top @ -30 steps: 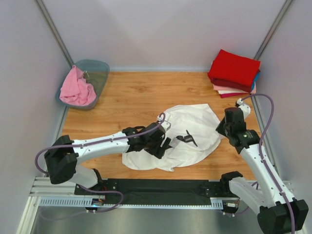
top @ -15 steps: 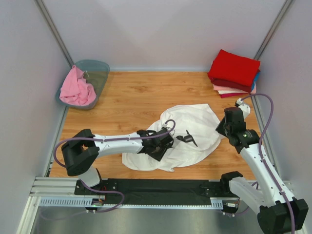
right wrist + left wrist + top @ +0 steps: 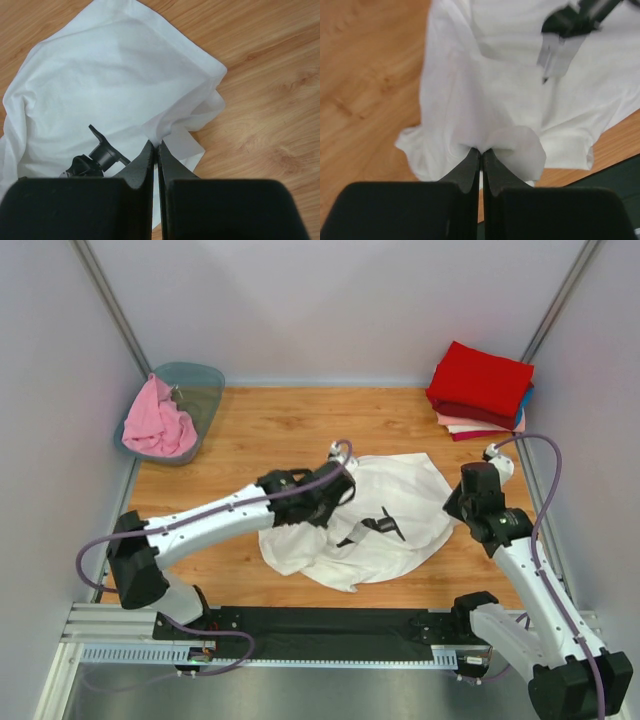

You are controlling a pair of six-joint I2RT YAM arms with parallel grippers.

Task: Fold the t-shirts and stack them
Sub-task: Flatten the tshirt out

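A large white t-shirt [image 3: 400, 510] lies crumpled on the wooden table [image 3: 260, 435]. My left gripper [image 3: 335, 508] [image 3: 481, 150] is shut on a fold of its left part, and the cloth bunches up at the fingertips. My right gripper [image 3: 450, 510] [image 3: 156, 142] is shut on the shirt's right edge. A folded stack sits at the back right: a red t-shirt [image 3: 480, 380] on top, with a blue edge [image 3: 527, 400] and a pale peach one [image 3: 465, 424] below. A pink t-shirt [image 3: 155, 425] hangs out of a tub.
The grey-green plastic tub [image 3: 203, 388] stands at the back left corner. A small black print is on the white shirt between the grippers. A black mat [image 3: 330, 625] runs along the near edge. Grey walls enclose the table.
My left gripper has shut on the white shirt's left part and drawn back and up, pulling that side of the cloth with it. The right arm has not moved.
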